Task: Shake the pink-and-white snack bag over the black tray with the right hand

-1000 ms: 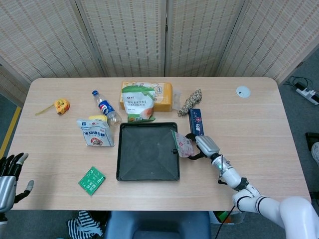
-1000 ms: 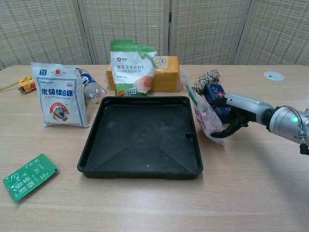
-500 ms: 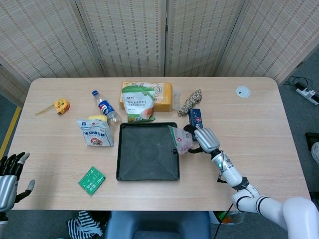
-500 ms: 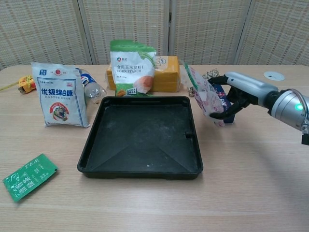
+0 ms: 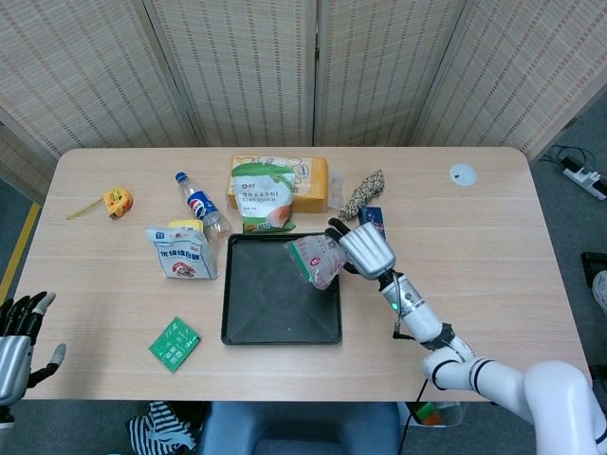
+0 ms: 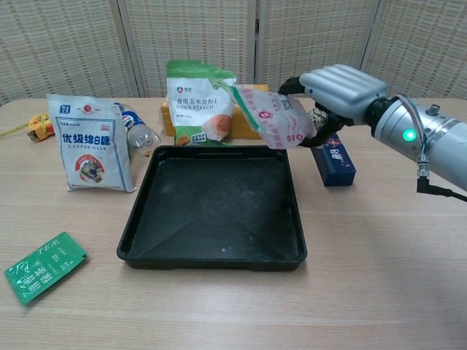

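Note:
My right hand [image 5: 366, 250] [image 6: 341, 86] grips the pink-and-white snack bag [image 5: 316, 258] [image 6: 274, 117] by one end. It holds the bag in the air above the right part of the black tray [image 5: 256, 322] [image 6: 211, 248], and the bag juts out to the left, roughly level. The tray's floor is bare. My left hand [image 5: 19, 334] hangs over the table's front left corner with its fingers spread and nothing in it; only the head view shows it.
Behind the tray stand a corn starch bag [image 6: 199, 102] and an orange box [image 6: 255, 109]. A white sugar bag [image 6: 89, 142], a bottle [image 5: 201, 205] and a tape measure [image 5: 118, 201] are to the left. A dark blue box [image 6: 333, 156] lies right of the tray, a green packet [image 6: 44, 265] front left.
My right hand has lifted the snack bag from beside the tray's right rim and carried it up and left over the tray. The bag has swung from upright to roughly level.

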Available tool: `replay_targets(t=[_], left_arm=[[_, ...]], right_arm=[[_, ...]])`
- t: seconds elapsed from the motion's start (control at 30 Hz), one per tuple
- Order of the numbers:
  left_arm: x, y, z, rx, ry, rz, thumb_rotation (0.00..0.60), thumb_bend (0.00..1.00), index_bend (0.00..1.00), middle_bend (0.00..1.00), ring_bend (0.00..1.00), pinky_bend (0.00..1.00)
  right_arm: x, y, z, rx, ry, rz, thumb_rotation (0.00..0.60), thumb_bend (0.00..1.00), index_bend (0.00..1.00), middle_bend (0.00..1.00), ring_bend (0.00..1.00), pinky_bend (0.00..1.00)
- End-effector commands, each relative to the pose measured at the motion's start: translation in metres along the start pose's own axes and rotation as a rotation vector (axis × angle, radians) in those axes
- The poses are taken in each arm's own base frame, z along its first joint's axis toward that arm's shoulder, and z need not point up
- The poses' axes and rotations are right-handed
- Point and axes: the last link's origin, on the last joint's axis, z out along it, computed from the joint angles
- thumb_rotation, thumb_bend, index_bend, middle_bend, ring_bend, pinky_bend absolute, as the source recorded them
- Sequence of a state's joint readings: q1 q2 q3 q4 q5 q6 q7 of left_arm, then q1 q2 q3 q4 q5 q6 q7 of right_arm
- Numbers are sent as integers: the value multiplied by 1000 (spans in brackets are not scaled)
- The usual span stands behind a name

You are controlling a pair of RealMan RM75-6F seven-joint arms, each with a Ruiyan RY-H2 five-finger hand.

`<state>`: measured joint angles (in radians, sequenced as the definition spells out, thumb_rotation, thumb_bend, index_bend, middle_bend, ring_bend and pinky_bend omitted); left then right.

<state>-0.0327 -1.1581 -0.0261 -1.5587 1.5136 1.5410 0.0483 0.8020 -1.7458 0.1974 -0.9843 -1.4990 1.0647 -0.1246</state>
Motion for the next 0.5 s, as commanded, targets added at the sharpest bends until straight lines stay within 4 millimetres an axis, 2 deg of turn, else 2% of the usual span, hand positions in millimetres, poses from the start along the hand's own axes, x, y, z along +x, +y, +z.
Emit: replay_targets(t=[0.03, 0.5], left_arm=[[0, -1, 0, 4, -1, -1, 600, 417, 103, 112, 100, 15], [-2, -1, 2, 1, -2, 14, 600, 418, 103, 112, 100, 23]], right_arm=[[1, -5, 5, 16, 28, -52, 600, 518, 899, 676, 1000, 890], [-14, -10, 0, 85, 30, -274, 600, 518, 905, 678, 1000, 890]])
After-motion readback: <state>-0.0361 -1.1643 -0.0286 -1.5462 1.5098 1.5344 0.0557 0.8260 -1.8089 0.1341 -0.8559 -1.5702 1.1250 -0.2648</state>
